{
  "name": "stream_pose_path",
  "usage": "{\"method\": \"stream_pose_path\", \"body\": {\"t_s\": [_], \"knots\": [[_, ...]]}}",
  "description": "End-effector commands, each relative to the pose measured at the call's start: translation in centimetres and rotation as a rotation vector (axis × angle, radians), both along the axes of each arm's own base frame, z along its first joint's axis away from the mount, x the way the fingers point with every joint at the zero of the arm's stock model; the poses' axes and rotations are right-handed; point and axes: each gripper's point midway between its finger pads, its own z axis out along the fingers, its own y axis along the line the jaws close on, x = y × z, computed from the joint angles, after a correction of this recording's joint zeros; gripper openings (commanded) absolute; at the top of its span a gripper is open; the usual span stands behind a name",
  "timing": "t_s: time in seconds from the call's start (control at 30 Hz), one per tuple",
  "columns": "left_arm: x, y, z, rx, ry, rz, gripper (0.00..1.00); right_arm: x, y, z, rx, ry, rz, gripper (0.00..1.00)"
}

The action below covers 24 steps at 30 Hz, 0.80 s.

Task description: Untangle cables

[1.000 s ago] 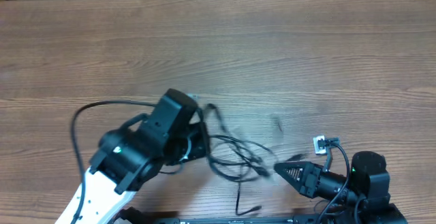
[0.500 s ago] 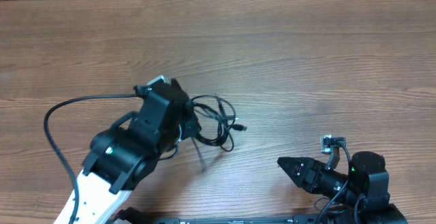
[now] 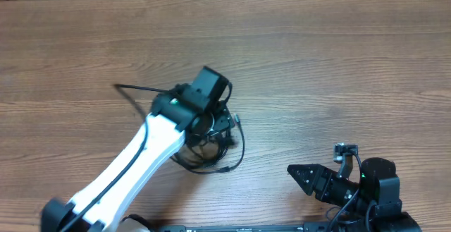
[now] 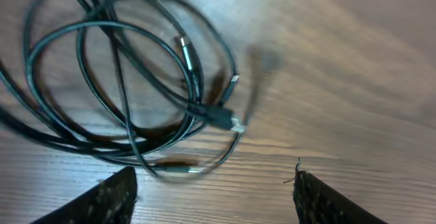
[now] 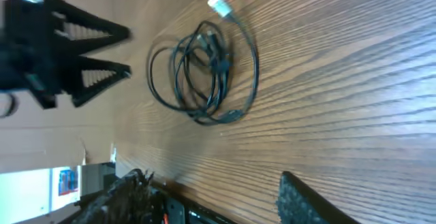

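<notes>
A tangle of thin black cables [image 3: 239, 151] is seen lying on the wooden table [image 3: 317, 63], just below and left of the centre of the overhead view. The cords are wound into several overlapping loops, and small plug ends are seen along the right and lower edge of the bundle. In the left wrist view the cables [image 4: 122, 74] fill the upper left of the frame, with metal-tipped plugs gathered near the middle; the picture is slightly blurred. In the right wrist view the cables [image 5: 204, 74] are placed in the upper middle of the frame, and a pale plug [image 5: 219, 5] is seen at the top of the loops.

The left gripper [image 3: 215, 127] is held over the upper part of the bundle, its white arm reaching in from the lower left corner of the overhead view. Its fingers [image 4: 112, 197] are spread wide at the bottom corners of the left wrist view, and nothing is gripped between them. From the right wrist view the left gripper [image 5: 128, 50] is seen at the upper left, jaws parted, just beside the loops; whether a cord is touched cannot be told.

The right gripper [image 3: 299, 174] is seen at the lower right of the overhead view, well apart from the cables, pointing toward the left of the frame. Its fingers [image 5: 313, 200] are held apart along the bottom edge of the right wrist view, with nothing between them.
</notes>
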Motion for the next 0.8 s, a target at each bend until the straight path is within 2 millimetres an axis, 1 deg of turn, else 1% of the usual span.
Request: {"method": "stream_pose_path", "body": {"t_s": [0.0,0.03,0.07,0.1,0.23,0.33,0.43,0.53,0.6,0.67,0.73,0.77], "knots": [[-0.2,-0.6,-1.3,-0.004,0.064,-0.006,0.54,0.3,-0.4,0.0,-0.023,-0.015,-0.024,0.61],[-0.2,-0.6,-1.7,0.002,0.073,-0.005,0.49,0.4,-0.5,-0.1,-0.028,-0.015,-0.029,0.61],[-0.2,-0.5,-1.9,0.008,0.080,-0.004,0.49,0.4,-0.6,-0.1,-0.031,-0.016,-0.033,0.62],[-0.1,-0.5,-2.0,0.010,0.083,-0.001,0.50,0.5,-0.7,-0.1,-0.035,-0.017,-0.037,0.62],[-0.1,0.1,-2.1,0.031,0.087,0.009,0.58,0.8,-1.2,-0.3,-0.059,-0.021,-0.063,0.66],[-0.4,1.3,-2.3,0.092,0.093,0.019,0.58,0.8,-1.2,-0.4,-0.062,-0.021,-0.067,0.67],[-1.2,3.1,-2.5,0.179,0.112,0.029,0.56,0.8,-1.2,-0.4,-0.063,-0.019,-0.067,0.67],[-1.7,5.5,-2.4,0.286,0.125,0.057,0.58,0.8,-1.2,-0.4,-0.064,-0.018,-0.067,0.67],[-2.5,7.2,-2.3,0.339,0.166,0.122,0.57,0.8,-1.2,-0.4,-0.064,-0.018,-0.067,0.67],[-3.5,9.3,-1.9,0.388,0.216,0.229,0.57,0.8,-1.2,-0.4,-0.063,-0.018,-0.067,0.67],[-4.2,10.7,-1.4,0.405,0.246,0.298,0.57,0.8,-1.2,-0.4,-0.064,-0.017,-0.067,0.67],[-4.4,11.0,-1.2,0.403,0.254,0.309,0.57,0.8,-1.2,-0.4,-0.064,-0.018,-0.067,0.68]]}}
